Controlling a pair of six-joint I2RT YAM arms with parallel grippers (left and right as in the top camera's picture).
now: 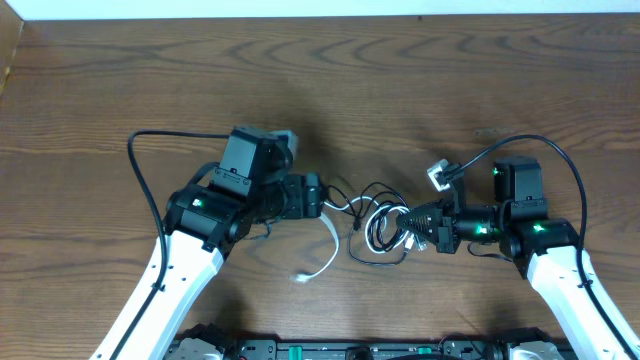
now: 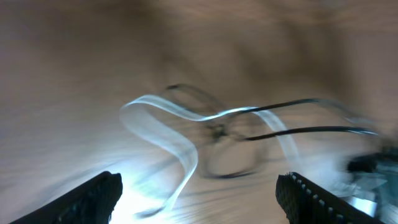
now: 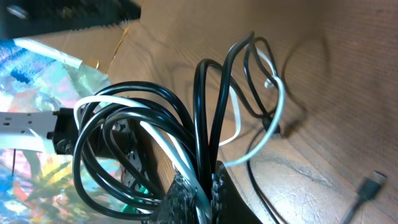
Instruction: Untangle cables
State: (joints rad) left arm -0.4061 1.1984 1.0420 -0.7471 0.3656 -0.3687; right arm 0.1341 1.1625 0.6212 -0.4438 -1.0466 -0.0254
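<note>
Loosely, black and white cables [image 1: 380, 228] loop together in a tangle.

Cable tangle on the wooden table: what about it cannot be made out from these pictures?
Left wrist view: motion blur smears the flat white cable and thin black cables; crossings unreadable.
Overhead view: knot of black and white cables too small to trace.
Right wrist view: right gripper hides where the looped black cables are pinched.
</note>
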